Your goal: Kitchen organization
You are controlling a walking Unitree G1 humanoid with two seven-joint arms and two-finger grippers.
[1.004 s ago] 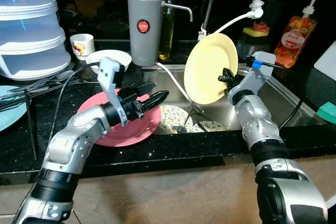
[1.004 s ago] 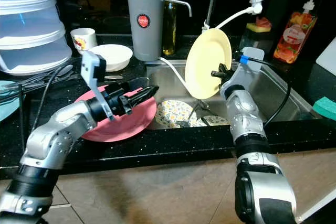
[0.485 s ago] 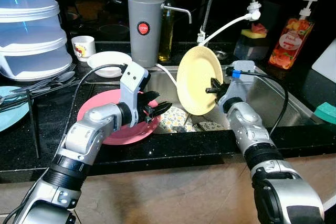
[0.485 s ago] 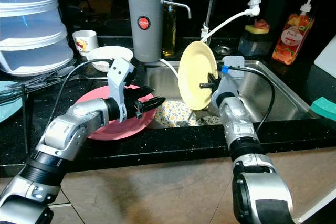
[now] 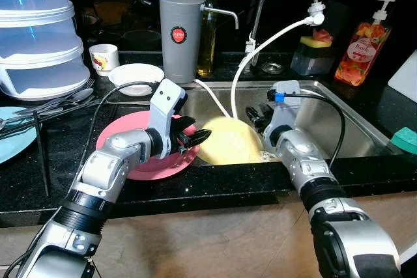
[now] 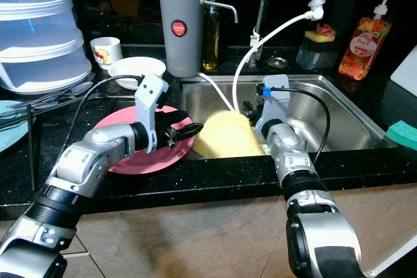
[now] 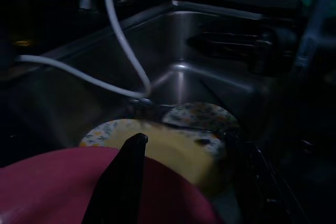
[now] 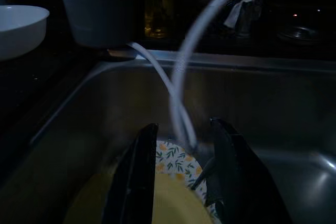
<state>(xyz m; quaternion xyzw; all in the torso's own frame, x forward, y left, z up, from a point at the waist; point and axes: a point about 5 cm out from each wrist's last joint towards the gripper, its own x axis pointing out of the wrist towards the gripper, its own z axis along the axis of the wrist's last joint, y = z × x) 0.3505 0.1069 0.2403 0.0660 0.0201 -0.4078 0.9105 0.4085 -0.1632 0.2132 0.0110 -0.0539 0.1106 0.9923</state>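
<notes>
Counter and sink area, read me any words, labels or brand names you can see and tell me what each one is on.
Grey dispenser: round red badge, lettering too small to read.
Soap pump bottle: fruit-print label, text blurred.
Small cup: printed design, nothing legible.
No text can be read anywhere.

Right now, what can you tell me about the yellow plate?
The yellow plate is round, plain pale yellow and smooth-looking. It lies low in the steel sink, at its left end, tilted a little, on top of flowery plates. Its left edge sits beside the pink plate on the counter. The right end effector is just above its far edge, with nothing between its fingers.
</notes>
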